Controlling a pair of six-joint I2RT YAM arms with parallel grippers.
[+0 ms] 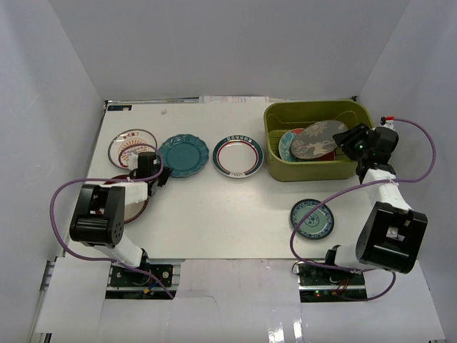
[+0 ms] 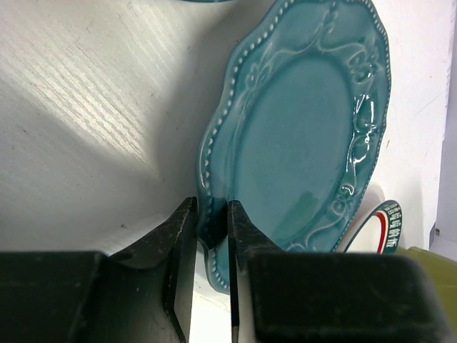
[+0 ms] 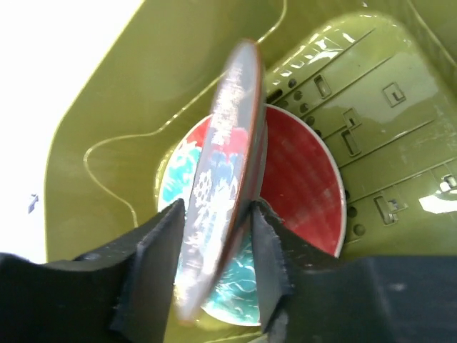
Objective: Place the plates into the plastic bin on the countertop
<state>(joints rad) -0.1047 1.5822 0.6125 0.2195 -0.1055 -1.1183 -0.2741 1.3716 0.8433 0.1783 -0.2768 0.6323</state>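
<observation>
Clamping the tilted grey patterned plate by its rim, the right gripper hangs inside the plastic bin, above a red-and-teal plate lying on its floor. The left gripper pinches the edge of the teal scalloped plate on the tabletop. One plate looks delivered and one nearly so. Left outside are the sunburst plate, the red-rimmed plate, the small teal-white plate and the dark red plate under the left arm.
</observation>
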